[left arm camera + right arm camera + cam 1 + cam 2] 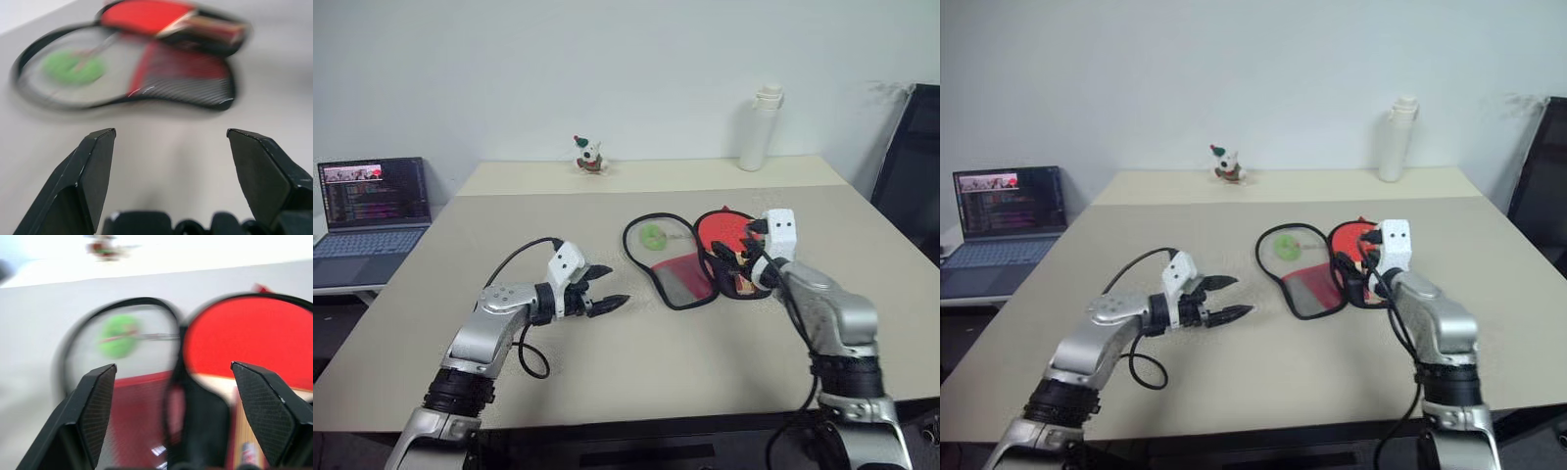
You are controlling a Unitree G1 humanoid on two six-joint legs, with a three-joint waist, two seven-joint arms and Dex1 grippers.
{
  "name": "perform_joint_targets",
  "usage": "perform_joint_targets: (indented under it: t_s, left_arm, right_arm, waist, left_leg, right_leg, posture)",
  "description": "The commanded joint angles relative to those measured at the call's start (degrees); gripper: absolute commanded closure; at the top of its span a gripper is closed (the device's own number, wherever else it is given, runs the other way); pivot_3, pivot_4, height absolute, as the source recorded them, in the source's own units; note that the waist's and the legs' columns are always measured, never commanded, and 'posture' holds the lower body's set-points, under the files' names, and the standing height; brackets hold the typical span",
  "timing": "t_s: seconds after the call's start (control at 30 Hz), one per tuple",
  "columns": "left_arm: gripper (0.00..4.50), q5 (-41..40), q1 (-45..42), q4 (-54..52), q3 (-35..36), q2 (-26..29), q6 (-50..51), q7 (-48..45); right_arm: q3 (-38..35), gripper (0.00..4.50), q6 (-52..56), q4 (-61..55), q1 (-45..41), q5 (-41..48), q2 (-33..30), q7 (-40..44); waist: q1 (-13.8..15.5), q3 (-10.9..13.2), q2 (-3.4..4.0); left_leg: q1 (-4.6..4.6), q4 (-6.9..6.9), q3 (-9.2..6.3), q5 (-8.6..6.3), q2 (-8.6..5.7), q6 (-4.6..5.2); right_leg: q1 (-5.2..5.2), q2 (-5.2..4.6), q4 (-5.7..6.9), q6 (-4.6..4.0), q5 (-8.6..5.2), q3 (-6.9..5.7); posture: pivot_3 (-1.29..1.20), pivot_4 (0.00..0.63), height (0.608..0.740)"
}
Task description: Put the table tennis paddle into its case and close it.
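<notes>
Your case (pixel 671 262) lies unzipped and spread flat near the middle of the table (pixel 607 372), its clear-and-mesh flap toward your left with a green ball (pixel 652 235) showing in its window. The table tennis paddle (pixel 722 235) rests in the right half, red face up, its handle pointing back toward you; it looks seated inside the black rim there, though the blur makes that hard to confirm.

Your right gripper (pixel 171 416) hangs just above the handle end with its fingers spread wide, holding nothing. Your left gripper (pixel 607 289) is well apart from the case over bare tabletop, fingers also spread and empty, aimed at the flap.

A bottle (pixel 761 129) and a small figurine (pixel 588 155) stand along the far edge; a laptop (pixel 372 211) sits off the left side.
</notes>
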Motion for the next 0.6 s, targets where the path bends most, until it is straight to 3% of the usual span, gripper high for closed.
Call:
perform_joint_targets:
  t_s: [0.03, 0.33, 0.6]
  left_arm:
    - [1.09, 0.2, -4.3, 5.1, 1.9, -1.9, -0.7, 1.9]
    - [4.32, 6.4, -13.7, 25.6, -1.3, -8.1, -10.0, 1.8]
    - [4.45, 11.3, -21.1, 43.6, -1.5, -15.2, -17.9, 7.4]
  right_arm:
    - [-2.3, 0.38, 5.6, -7.2, 0.8, 6.3, -1.9, 2.6]
    - [-1.6, 0.38, 9.1, -11.0, 3.2, 10.1, -7.6, 5.4]
    - [-3.4, 0.38, 9.5, -11.6, 4.3, 10.4, -9.4, 4.5]
  waist:
    - [0.1, 0.0, -0.02]
    - [0.0, 0.0, -0.05]
    - [0.1, 0.0, -0.09]
  left_leg:
    - [0.0, 0.01, 0.0, 0.0, -0.01, 0.0]
    - [-0.04, 0.0, 0.06, 0.0, -0.13, 0.0]
    - [-0.06, 0.02, 0.09, 0.0, -0.16, 0.0]
  right_leg:
    - [0.0, -0.01, 0.02, 0.0, 0.0, 0.0]
    - [0.01, 0.01, -0.06, 0.0, 0.0, -0.01]
    - [0.01, 0.01, -0.05, 0.05, -0.02, -0.04]
  posture:
    - [0.0, 0.15, 0.74]
    - [0.0, 0.15, 0.74]
    - [0.0, 0.15, 0.74]
